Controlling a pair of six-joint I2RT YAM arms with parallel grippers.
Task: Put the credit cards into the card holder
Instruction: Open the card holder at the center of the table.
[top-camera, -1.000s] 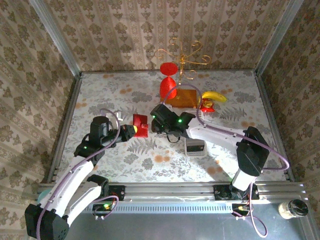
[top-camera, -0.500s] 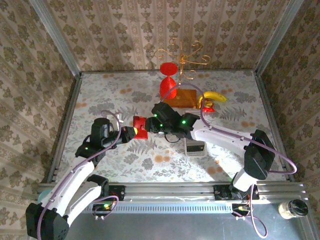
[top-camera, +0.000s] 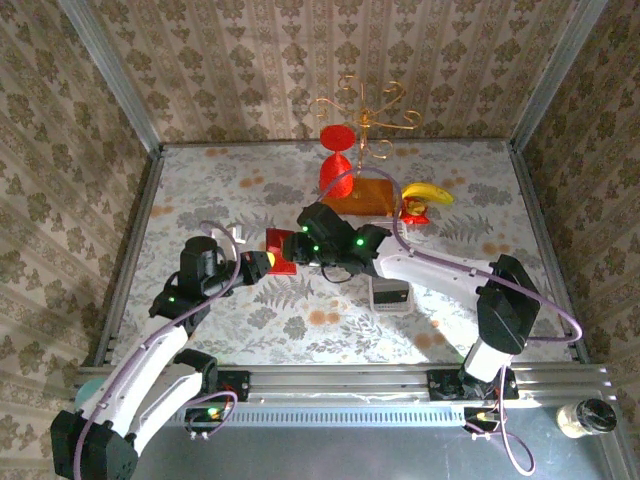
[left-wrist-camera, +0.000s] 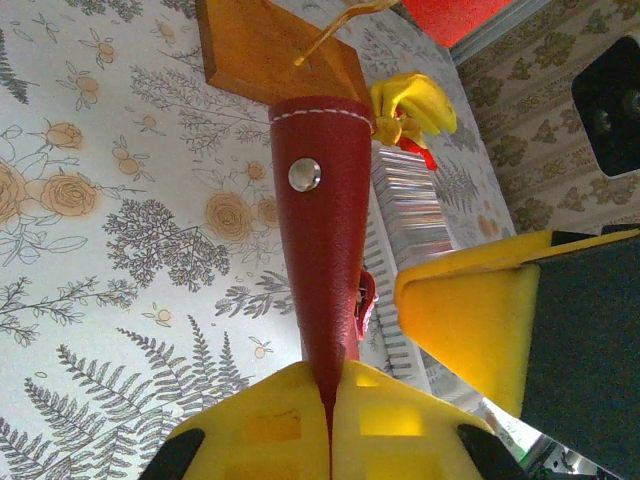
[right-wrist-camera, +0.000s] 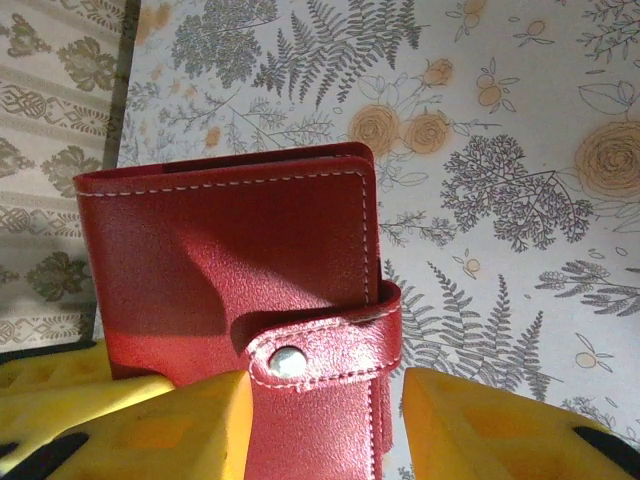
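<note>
Top view: card holder (top-camera: 281, 250) sits left of tabletop (top-camera: 200, 190) centre, between the two grippers; it is closed and held off the flowered surface.

Left gripper (top-camera: 262, 262): closed on the card holder; left wrist view shows the holder (left-wrist-camera: 320, 230) edge-on, its near edge pinched between the two yellow fingers (left-wrist-camera: 270, 430), which meet on it with no gap; metal snap stud (left-wrist-camera: 304, 175) faces the camera.

Right gripper (top-camera: 293, 248): at the holder's opposite side, close to the left gripper; right wrist view has the holder's red cover (right-wrist-camera: 230, 250) face-on with white stitching, clasp tab (right-wrist-camera: 330, 345) wrapped round the edge and snapped down; the gripper (right-wrist-camera: 325, 420) has its jaws partly apart, one yellow finger on either side of the tab; the finger at picture left overlaps the tab's edge, the one at picture right stands just off it with a thin strip of tabletop showing between; not clamped.

Credit cards (top-camera: 390, 295): a striped pale row in a white slatted basket on the tabletop, right of and nearer than the holder, beneath the right forearm; apart from the holder, none inserted; in the left wrist view the row (left-wrist-camera: 410, 200) runs just behind the holder.

Far side: red goblet (top-camera: 338, 165) standing at the wooden board (top-camera: 365, 195); banana (top-camera: 425, 193) just right of the board; gold wire ornament (top-camera: 365, 110) rising behind them.
</note>
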